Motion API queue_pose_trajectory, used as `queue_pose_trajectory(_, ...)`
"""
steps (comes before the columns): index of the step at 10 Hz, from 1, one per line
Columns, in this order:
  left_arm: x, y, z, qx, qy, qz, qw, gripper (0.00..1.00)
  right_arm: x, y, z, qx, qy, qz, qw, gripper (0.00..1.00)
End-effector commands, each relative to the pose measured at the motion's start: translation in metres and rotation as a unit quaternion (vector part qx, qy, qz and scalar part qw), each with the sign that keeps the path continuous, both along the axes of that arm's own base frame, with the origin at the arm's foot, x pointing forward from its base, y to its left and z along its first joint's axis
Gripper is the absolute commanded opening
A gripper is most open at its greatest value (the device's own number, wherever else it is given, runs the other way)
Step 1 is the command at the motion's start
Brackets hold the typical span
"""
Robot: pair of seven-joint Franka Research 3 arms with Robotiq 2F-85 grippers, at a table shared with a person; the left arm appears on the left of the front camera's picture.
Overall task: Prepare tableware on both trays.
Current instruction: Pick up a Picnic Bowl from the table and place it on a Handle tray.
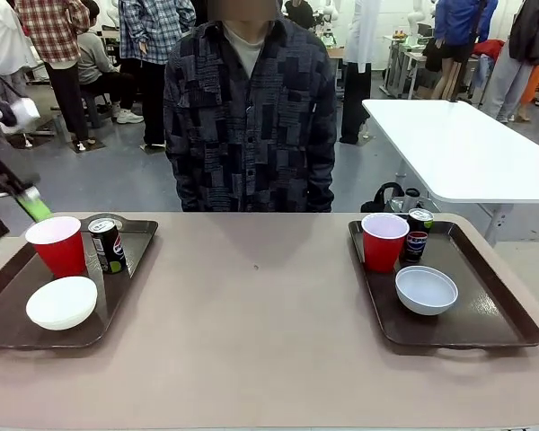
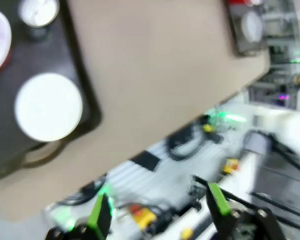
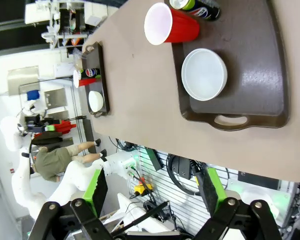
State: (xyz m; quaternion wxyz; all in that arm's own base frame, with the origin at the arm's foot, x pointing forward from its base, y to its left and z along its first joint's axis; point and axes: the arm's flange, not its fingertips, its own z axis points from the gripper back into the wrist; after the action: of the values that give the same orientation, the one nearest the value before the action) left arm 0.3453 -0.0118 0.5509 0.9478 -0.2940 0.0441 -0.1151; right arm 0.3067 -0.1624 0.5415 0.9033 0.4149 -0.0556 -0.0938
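Lighting: even, bright overhead illumination is being cast across the table (image 1: 251, 332); only soft, short shadows are being thrown beside the cups. Glare: pale sheen is being reflected off the right tray (image 3: 255, 75). Blur: the left wrist view is being smeared throughout by motion. Distortion: wide-angle bending is being shown at wrist-view edges.

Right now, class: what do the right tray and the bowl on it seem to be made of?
Tray: probably moulded plastic, dark brown, glossy; ceiling lights glare off it, and a handle is cut into its rim.
Bowl: smooth, plain white, faint sheen; plastic or ceramic, can't tell.
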Motion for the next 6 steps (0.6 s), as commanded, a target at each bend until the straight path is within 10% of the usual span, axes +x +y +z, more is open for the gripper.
queue_pose_trajectory(1, 0.031, 0.047, 0.009, -0.15, 0.1, 0.036, 0.983, 1.0, 0.0, 0.001, 0.001, 0.006, -0.004, 0.002, 1.0, 1.0)
queue_pose_trajectory(3, 0.042, 0.089, 0.007, -0.211, 0.113, 0.069, 0.968, 1.0, 0.0, 0.001, 0.001, 0.006, -0.004, 0.002, 1.0, 1.0)
queue_pose_trajectory(6, 0.038, 0.136, -0.006, -0.206, 0.03, 0.131, 0.969, 1.0, 0.0, 0.001, 0.001, 0.006, -0.004, 0.002, 1.0, 1.0)
